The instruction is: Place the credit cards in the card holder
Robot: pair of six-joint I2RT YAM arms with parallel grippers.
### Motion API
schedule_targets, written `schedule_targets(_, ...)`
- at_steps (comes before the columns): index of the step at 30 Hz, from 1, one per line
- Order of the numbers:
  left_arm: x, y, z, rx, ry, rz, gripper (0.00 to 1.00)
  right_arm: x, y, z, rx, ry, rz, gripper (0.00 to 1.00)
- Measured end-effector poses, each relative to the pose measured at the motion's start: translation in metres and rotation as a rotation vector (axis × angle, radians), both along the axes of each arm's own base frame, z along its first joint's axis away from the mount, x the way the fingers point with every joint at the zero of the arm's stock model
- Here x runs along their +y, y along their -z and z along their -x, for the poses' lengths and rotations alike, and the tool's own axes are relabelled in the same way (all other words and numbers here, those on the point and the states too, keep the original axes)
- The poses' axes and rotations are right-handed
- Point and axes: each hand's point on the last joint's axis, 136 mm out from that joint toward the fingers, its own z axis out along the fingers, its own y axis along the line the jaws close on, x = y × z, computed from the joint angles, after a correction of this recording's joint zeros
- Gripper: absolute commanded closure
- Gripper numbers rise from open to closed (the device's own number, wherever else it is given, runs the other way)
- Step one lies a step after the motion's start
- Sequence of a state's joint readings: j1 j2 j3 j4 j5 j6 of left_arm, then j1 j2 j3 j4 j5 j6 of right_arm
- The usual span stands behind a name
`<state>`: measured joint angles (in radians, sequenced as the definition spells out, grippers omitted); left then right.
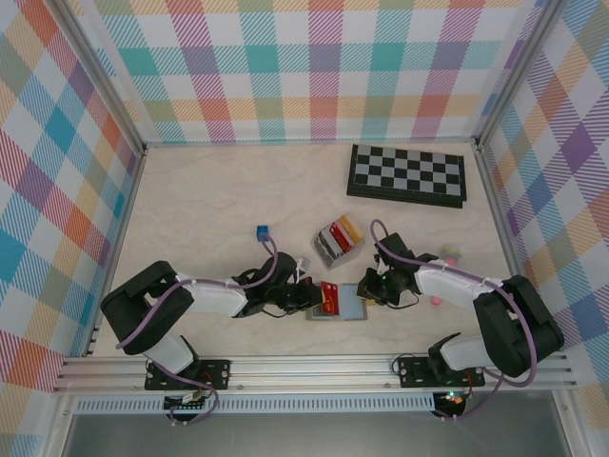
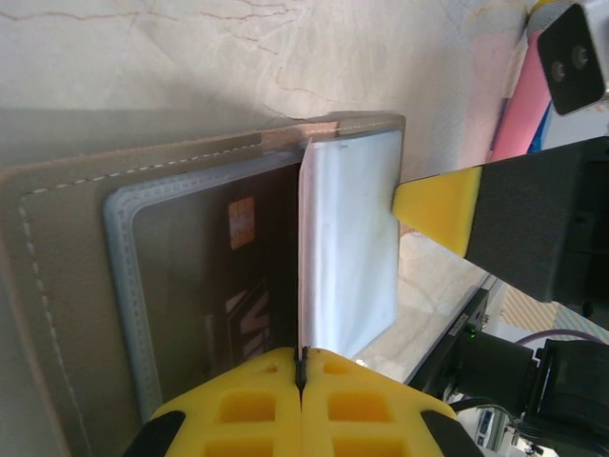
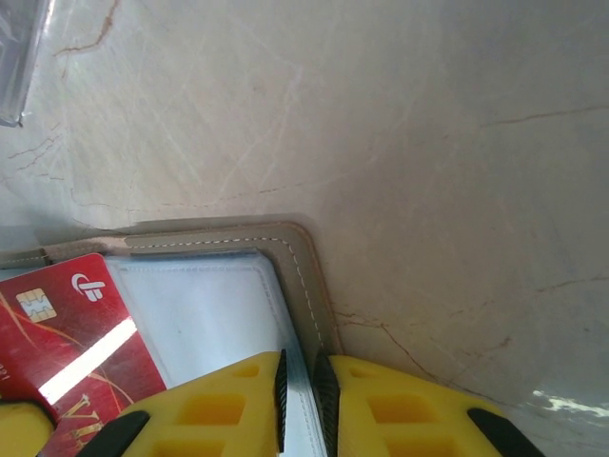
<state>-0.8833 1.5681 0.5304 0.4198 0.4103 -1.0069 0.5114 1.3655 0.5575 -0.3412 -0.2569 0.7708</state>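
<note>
The grey card holder (image 1: 348,310) lies open on the table near the front edge. In the left wrist view its left page (image 2: 67,248) holds a dark card (image 2: 214,286) with a gold chip behind clear plastic. My left gripper (image 1: 320,297) (image 2: 303,369) is shut on a red credit card (image 1: 330,297) (image 3: 62,333), seen edge-on (image 2: 303,257), standing upright over the holder's middle. My right gripper (image 1: 367,289) (image 3: 303,386) is partly open over the edge of the holder's clear sleeve (image 3: 205,305) just inside the stitched border (image 3: 306,271). One right fingertip (image 2: 438,202) touches the sleeve's edge.
A folded chessboard (image 1: 407,174) lies at the back right. A small upright rack of coloured cards (image 1: 339,240) stands just behind the holder. A blue cube (image 1: 262,231) sits left of it, and small pastel objects (image 1: 449,253) sit right. Metal rails border the table.
</note>
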Motion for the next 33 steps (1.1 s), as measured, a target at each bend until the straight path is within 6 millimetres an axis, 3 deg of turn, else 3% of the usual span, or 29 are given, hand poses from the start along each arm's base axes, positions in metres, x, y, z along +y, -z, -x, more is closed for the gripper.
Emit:
schedule_targets(9, 0.005, -0.025, -0.001, -0.074, -0.031, 0.045, 1.0, -0.001, 0.0, 0.0, -0.001, 0.001, 0.003, 0.8)
schedule_targets(20, 0.0, 0.001, 0.0, -0.015, -0.031, 0.017, 1.0, -0.001, 0.001, 0.0, 0.001, 0.001, 0.004, 0.8)
schedule_targets(33, -0.005, -0.005, -0.002, -0.018, -0.043, 0.05, 1.0, -0.001, 0.002, 0.0, 0.01, 0.001, 0.009, 0.8)
